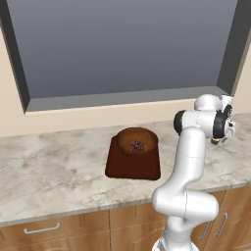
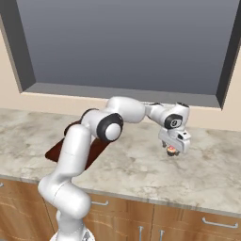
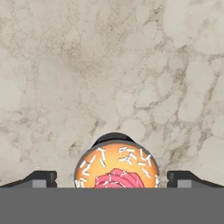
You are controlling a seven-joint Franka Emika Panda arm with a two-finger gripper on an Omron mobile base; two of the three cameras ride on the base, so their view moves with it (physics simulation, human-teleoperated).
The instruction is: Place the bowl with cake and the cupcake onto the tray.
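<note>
Cupcake (image 3: 116, 168): between the two finger tips in the hand view, orange-rimmed top with white sprinkles and a pink-red centre; in the right base view it sits under the gripper (image 2: 172, 151), just above or on the counter (image 2: 141, 164).
Jaws: set to either side of the cupcake; whether they press on it or merely flank it cannot be told.
Bowl with cake (image 1: 137, 141): already on the tray (image 1: 117, 166), toward its far edge, with the dark cake at its centre.
Tray, free area: the near half looks bare, a fair landing spot by my reading.
Position of cupcake relative to tray: well apart, off to the robot's right along the counter.
Step in hand (judged): securing the cupcake for transfer.
Handling advice: grip low on the wrapper rather than the frosting, squeeze lightly, lift straight up before swinging left, keep it upright, set it down on the near part of the tray clear of the bowl.
Risk: a small, soft item may tip or slip if squeezed off-centre.
Cut off: the near half of the cupcake, at the bottom of the hand view.
Hidden: most of the tray, behind the arm in the right base view.
Hard to make out: contact between cupcake base and counter.
</note>
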